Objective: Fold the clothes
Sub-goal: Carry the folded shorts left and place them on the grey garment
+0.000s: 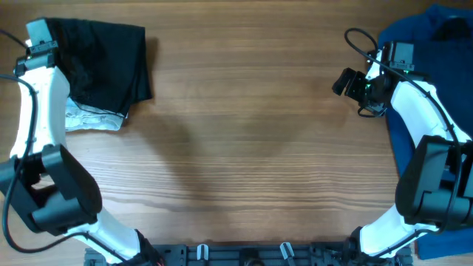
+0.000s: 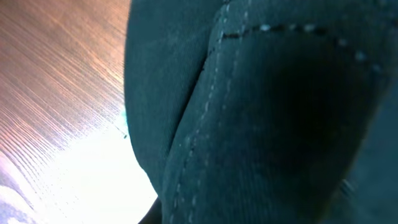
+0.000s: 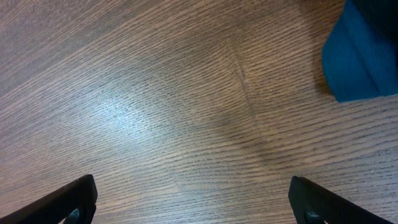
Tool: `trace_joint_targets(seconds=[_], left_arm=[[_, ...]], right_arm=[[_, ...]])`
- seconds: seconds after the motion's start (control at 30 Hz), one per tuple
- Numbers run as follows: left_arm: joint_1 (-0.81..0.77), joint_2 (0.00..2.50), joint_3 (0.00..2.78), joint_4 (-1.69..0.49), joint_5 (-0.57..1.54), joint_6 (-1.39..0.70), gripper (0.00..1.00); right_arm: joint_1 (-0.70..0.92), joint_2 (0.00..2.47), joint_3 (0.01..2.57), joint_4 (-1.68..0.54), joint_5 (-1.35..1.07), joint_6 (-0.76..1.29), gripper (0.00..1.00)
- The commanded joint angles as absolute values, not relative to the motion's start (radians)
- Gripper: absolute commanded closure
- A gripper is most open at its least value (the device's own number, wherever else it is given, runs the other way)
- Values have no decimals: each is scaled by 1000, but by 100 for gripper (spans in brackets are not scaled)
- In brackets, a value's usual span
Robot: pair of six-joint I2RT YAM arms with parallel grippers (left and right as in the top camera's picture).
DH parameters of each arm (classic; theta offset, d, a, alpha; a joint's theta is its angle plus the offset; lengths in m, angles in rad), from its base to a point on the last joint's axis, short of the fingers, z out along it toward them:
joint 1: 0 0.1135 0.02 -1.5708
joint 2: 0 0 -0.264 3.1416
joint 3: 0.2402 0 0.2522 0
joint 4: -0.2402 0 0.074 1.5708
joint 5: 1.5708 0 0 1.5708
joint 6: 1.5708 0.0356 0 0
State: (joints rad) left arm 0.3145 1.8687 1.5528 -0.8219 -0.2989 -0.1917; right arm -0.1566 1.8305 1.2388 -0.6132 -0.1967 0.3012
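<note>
Left wrist cam was filled with dark stitched fabric, the black shorts (image 2: 261, 112); fingers were hidden. Left gripper (image 1: 42, 43) was closed, couldn't tell whether it pinched cloth. Right gripper (image 3: 196, 202) stood wide open over bare table (image 3: 155, 93), blue garment (image 3: 364, 56) just beyond. Far left corner: shorts lay on a pale garment (image 1: 92, 120). Probably soft, light, floppy; I'd grab a hem or seam corner.
</note>
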Motion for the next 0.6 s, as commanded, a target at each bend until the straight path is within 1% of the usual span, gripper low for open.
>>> trace_joint_targets(seconds=[0.0, 0.07, 0.1, 0.13, 0.17, 0.3, 0.43, 0.47, 0.53, 0.57], left_arm=[[387, 1867, 1561, -804, -284, -194, 96], [413, 1868, 1561, -804, -223, -194, 94], [424, 1869, 1559, -805, -200, -194, 84], [432, 1869, 1555, -805, -199, -194, 34], [438, 1870, 1555, -813, -199, -194, 0], [458, 1846, 1581, -815, -192, -194, 0], [458, 1765, 1627, -825, -65, -194, 0], [458, 1738, 1627, -813, -25, -195, 10], [458, 1723, 1627, -796, 41, -194, 56], [458, 1726, 1627, -793, 88, -194, 70]], right_arm=[[-154, 1816, 1235, -609, -179, 290, 0], [-154, 1816, 1235, -609, -179, 290, 1], [-154, 1816, 1235, -609, -179, 290, 0], [-154, 1816, 1235, -609, -179, 291, 0], [-154, 1816, 1235, -609, -179, 290, 0], [-154, 1816, 1235, -609, -179, 291, 0], [-154, 1816, 1235, -606, -179, 291, 0], [-154, 1816, 1235, -606, -179, 290, 1], [-154, 1816, 1235, -606, -179, 290, 0], [-154, 1816, 1235, -606, -179, 290, 0]])
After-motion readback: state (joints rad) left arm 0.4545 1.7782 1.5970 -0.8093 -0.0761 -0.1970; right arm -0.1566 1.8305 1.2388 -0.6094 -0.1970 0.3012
